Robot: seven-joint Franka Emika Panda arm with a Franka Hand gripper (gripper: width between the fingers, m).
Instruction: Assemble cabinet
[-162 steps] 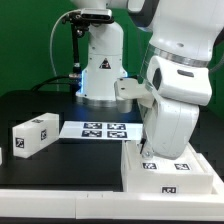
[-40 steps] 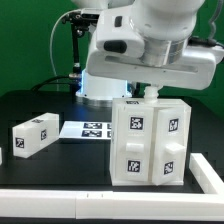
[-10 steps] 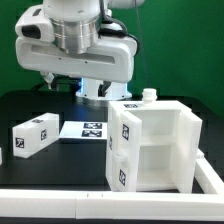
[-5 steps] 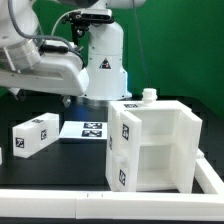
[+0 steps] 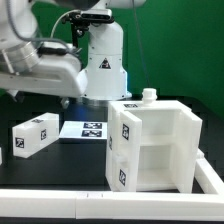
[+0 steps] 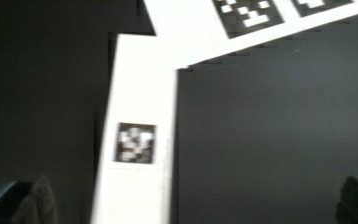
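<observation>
Exterior view: cabinet (image 5: 152,145) shell upright, lower right of frame, open compartments facing camera; small white block (image 5: 32,134) lower left, well apart. Marker board (image 5: 86,129) between. Gripper at upper left; open.

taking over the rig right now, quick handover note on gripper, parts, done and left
Gripper: holds nothing; only its dark fingertips show in the wrist view, wide open.
Parts: white matte plastic cabinet shell stands upright on the table at the exterior view's right, open compartments visible. Small white tagged block lies loose at that view's left, beside the marker board.
Done: shell set standing.
Left: fit the loose block.
</observation>
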